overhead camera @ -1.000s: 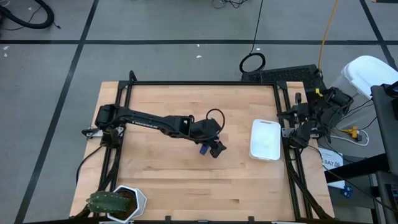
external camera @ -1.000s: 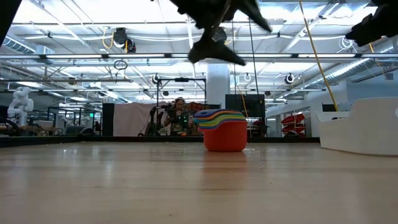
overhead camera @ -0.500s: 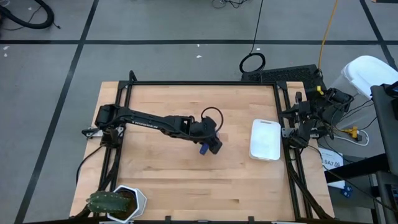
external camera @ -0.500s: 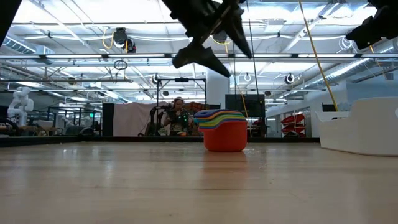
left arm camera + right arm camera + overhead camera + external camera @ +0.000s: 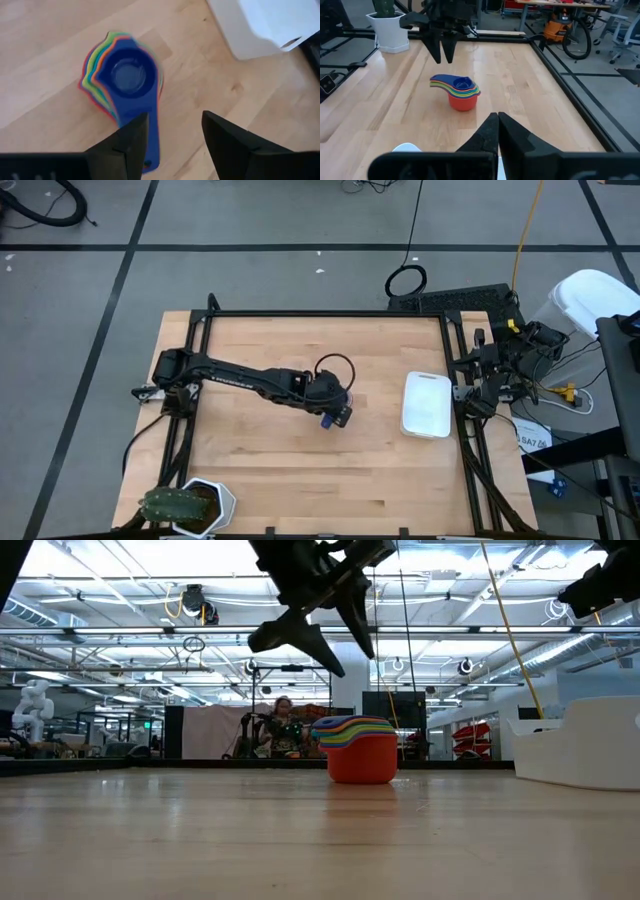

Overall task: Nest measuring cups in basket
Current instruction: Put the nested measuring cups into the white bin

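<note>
Low view: one nested stack of measuring cups point(image 5: 358, 750) mid-table, red cup at bottom, blue on top; exact cup count hidden by nesting. One white basket point(image 5: 426, 404) to its right, well apart. Left gripper point(image 5: 318, 632) hangs above the stack, arm stretched across, fingers parted, holding nothing. Right gripper point(image 5: 498, 131) waits at right edge, fingers closed.

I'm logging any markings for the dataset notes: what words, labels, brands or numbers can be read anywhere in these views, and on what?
Paper sheet off the table's right edge, high view: dark print, too small to read.
Measuring cups, basket, plant pot: no text visible.
Nothing else legible.
</note>
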You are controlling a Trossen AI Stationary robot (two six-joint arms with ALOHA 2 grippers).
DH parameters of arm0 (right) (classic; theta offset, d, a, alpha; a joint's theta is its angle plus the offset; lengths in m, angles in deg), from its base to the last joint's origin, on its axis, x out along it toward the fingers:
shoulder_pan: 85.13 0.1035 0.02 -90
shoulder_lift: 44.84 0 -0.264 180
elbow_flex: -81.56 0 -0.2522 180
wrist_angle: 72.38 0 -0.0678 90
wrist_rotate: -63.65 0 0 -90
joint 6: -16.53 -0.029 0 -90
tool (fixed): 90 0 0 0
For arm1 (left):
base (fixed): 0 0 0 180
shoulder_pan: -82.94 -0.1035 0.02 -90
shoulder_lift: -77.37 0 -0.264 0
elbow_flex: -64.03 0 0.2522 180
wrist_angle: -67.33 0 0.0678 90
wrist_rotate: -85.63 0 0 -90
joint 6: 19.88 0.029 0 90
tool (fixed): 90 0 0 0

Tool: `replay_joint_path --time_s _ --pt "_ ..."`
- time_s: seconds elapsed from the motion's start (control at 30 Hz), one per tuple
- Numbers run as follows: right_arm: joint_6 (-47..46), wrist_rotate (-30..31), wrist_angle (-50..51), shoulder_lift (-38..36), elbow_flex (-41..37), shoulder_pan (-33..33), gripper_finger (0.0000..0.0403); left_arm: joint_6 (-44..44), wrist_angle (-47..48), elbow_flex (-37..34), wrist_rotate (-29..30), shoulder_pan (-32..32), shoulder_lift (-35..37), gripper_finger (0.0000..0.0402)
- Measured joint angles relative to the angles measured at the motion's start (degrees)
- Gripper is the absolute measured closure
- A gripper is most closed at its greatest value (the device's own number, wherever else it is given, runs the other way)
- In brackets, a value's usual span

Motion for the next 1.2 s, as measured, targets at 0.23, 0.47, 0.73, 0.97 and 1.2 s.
replay_joint_path --time_s 0.23,0.47,0.73,0.97,1.2 --pt "0.0 0.0 0.0 0.0 0.0 0.0 0.0403 -1.1 2.9 0.0 1.4 1.3 0.0 0.0215" --pt "0.0 0.0 0.0 0.0 0.0 0.0 0.0403 -1.2 7.4 2.5 1.4 2.2 -0.2 0.0216" --pt "-0.2 -0.1 0.0 0.0 -0.1 0.0 0.0403 0.9 24.3 17.8 1.9 3.0 -8.3 0.0216" --pt "0.0 -0.3 0.0 0.0 -0.1 0.0 0.0403 2.2 33.1 31.0 1.7 3.2 -17.0 0.0216" --pt "1.2 -1.5 -0.8 0.0 -0.2 0.0 0.0403 2.2 41.6 35.5 2.5 2.8 -19.8 0.0215"
